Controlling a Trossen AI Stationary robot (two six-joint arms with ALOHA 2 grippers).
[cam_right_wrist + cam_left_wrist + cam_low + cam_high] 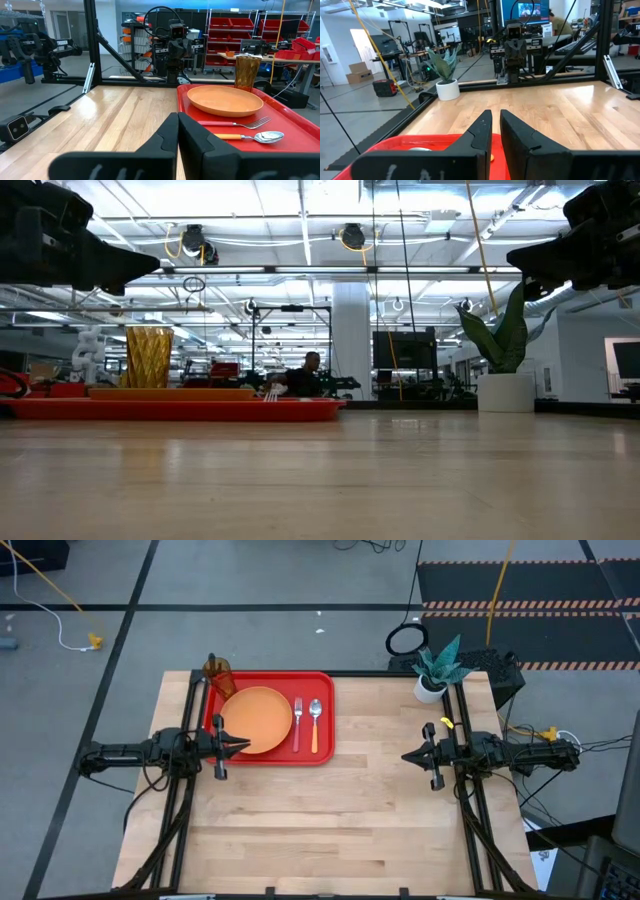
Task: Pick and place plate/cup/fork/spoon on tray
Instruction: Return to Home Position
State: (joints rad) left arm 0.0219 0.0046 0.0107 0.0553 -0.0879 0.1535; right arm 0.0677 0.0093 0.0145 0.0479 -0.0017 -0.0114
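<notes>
Left tool (240, 744): closed, empty, at the plate's (258, 719) near edge | right tool (408, 755): closed, empty, well apart | fork (297, 723), spoon (315, 724), cup (218, 673) on tray (325, 700); nothing left on worktop (330, 820).

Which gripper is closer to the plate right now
Left. The left gripper hovers at the plate's edge over the tray; the right gripper sits across the table, well clear of it.

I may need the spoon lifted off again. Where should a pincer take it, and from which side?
Take the spoon by its orange handle, coming straight down. It lies flat on the tray, with the fork close alongside, so close the fingers across the handle's width.
</notes>
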